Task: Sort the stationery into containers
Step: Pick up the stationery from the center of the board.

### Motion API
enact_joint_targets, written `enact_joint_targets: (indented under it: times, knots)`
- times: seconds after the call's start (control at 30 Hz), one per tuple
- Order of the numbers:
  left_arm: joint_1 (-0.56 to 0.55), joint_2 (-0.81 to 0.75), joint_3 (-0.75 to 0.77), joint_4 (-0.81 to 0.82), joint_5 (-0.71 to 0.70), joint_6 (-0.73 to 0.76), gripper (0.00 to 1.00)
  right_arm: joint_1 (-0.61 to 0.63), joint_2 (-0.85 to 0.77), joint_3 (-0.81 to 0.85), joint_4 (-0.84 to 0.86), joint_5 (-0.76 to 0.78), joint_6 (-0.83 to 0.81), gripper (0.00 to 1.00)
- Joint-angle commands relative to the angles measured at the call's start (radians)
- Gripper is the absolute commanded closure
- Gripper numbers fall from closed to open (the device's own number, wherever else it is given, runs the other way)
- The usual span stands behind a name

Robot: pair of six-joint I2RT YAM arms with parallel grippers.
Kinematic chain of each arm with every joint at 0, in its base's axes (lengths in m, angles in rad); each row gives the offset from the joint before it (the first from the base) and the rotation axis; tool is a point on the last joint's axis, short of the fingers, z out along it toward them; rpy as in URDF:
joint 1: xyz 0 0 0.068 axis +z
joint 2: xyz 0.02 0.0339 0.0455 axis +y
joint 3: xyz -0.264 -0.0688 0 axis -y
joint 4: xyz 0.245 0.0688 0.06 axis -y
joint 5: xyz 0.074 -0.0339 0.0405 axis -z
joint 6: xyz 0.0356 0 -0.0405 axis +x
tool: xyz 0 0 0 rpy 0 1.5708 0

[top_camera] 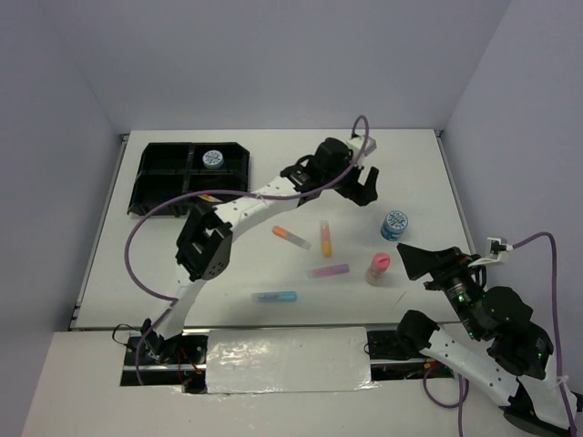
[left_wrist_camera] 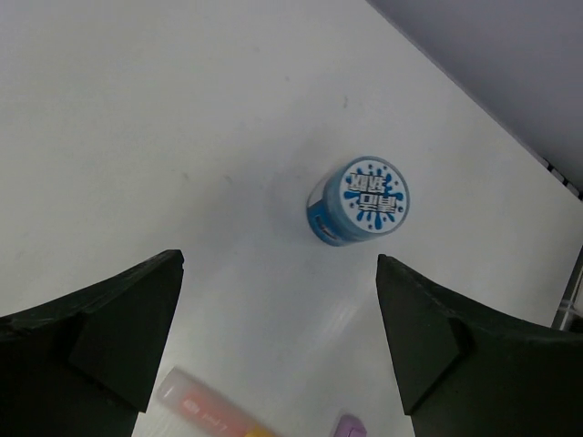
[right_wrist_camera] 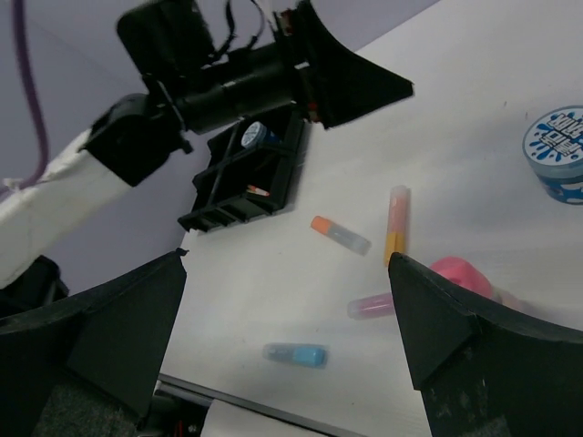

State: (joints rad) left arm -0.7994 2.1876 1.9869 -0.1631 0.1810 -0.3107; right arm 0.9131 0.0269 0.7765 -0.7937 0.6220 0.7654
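The black divided tray [top_camera: 146, 187] stands at the table's far left, with one blue-white lidded tub [top_camera: 213, 159] in a back compartment. A second lidded tub [top_camera: 393, 224] [left_wrist_camera: 360, 200] stands on the table at the right. My left gripper [top_camera: 361, 188] [left_wrist_camera: 282, 337] hovers open just short of it, nothing between its fingers. Mid-table lie an orange-capped highlighter [top_camera: 291, 236], an orange-yellow one [top_camera: 325, 238], a purple one [top_camera: 329, 270] and a blue one [top_camera: 275, 297]. A pink-capped bottle [top_camera: 378, 268] stands next to my right gripper [top_camera: 414, 259] [right_wrist_camera: 287, 337], which is open and empty.
A thin pen [right_wrist_camera: 258, 190] lies in a near compartment of the tray [right_wrist_camera: 219, 218]. The left arm [top_camera: 246, 208] stretches diagonally over the table from the tray side. The purple cable [top_camera: 146, 232] loops over the left of the table.
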Motion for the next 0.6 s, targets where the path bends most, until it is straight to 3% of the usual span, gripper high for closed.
enact_joint_targets:
  times: [0.0, 0.33, 0.57]
  knots:
    - [-0.067, 0.072, 0.098, 0.083, 0.121, 0.079, 0.01, 0.001, 0.011, 0.073, -0.082, 0.035, -0.003, 0.0]
    - [-0.155, 0.257, 0.2, 0.211, 0.075, 0.114, 0.01, 0.0, 0.033, 0.104, -0.061, -0.065, -0.078, 0.0]
    - [-0.207, 0.331, 0.256, 0.203, -0.104, 0.18, 0.01, 0.001, -0.018, 0.087, -0.056, -0.103, -0.098, 0.0]
